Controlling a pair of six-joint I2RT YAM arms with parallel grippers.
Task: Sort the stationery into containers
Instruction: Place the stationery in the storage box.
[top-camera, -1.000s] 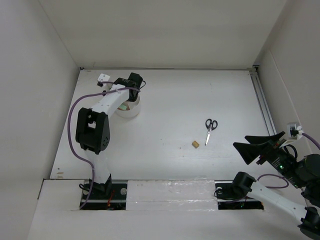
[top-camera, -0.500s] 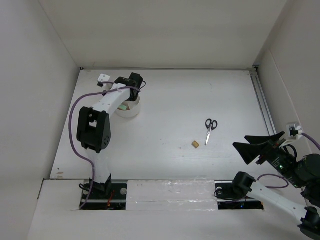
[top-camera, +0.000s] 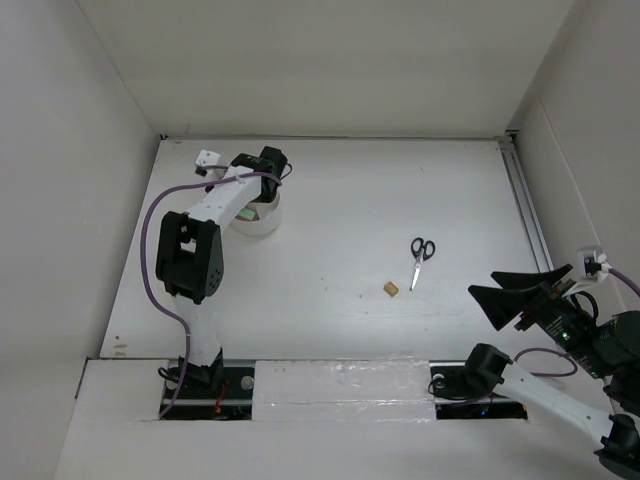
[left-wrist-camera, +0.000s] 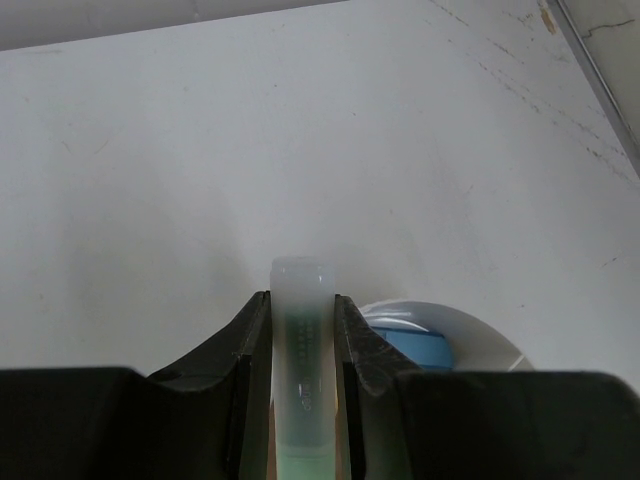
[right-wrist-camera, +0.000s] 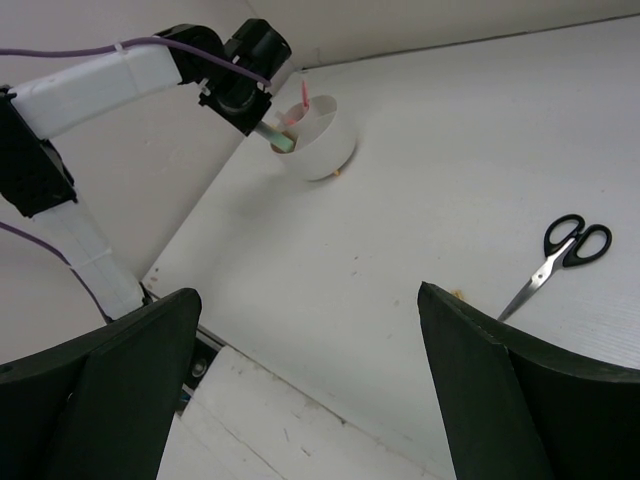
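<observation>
Care with alignment matters: the left gripper (left-wrist-camera: 300, 308), closed on the green highlighter (left-wrist-camera: 299, 400) over the rim of the white cup (right-wrist-camera: 328, 150) near the far left corner of the table (top-camera: 350, 190), should centre it over a free compartment before releasing.

White bench (top-camera: 350, 190), seen from above. At the far left, low round white cup (top-camera: 264, 224), partly hidden beneath the left arm (top-camera: 190, 262). Left tool (top-camera: 258, 203) over the cup, tilted nearer level than down, its grip too hidden to judge from here. Faint green patch under the wrist, at the cup's left edge, possibly a green highlighter (top-camera: 245, 212). Right of centre, black-handled scissors (top-camera: 421, 254) lying flat, handles toward the far side, blades toward the near edge. Just left of the blade tips and a little nearer, small tan eraser cube (top-camera: 391, 288), not touching the scissors. At the near right, right tool (top-camera: 482, 283), jaws spread wide, aimed left, well apart from both. Purple cable (top-camera: 146, 250) looping beside the left arm.
</observation>
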